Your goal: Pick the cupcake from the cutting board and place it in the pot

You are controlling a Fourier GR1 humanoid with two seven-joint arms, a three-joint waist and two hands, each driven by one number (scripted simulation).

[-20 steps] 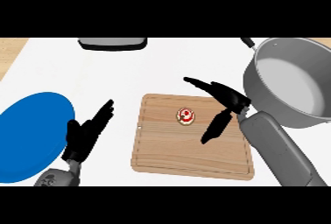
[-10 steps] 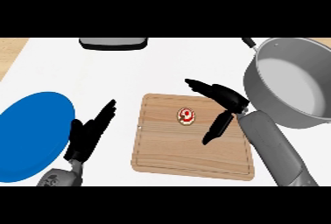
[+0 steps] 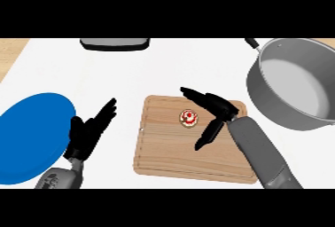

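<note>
Wooden cutting board (image 3: 177,155) carries cupcake (image 3: 189,117), not yet grasped; right hand (image 3: 216,113) spread wide, fingers bracketing it at 3 o'clock; grey pot (image 3: 296,84) at 2 o'clock; left hand (image 3: 88,131) resting open; pick and place both remain

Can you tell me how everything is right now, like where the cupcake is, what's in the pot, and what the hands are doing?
cupcake: sitting on the board, not held.
cutting board: flat on the counter.
pot: upright, nothing inside.
blue plate: nothing on it.
right hand: open, thumb and fingers spread around the cupcake.
left hand: open, resting between plate and board.
</note>
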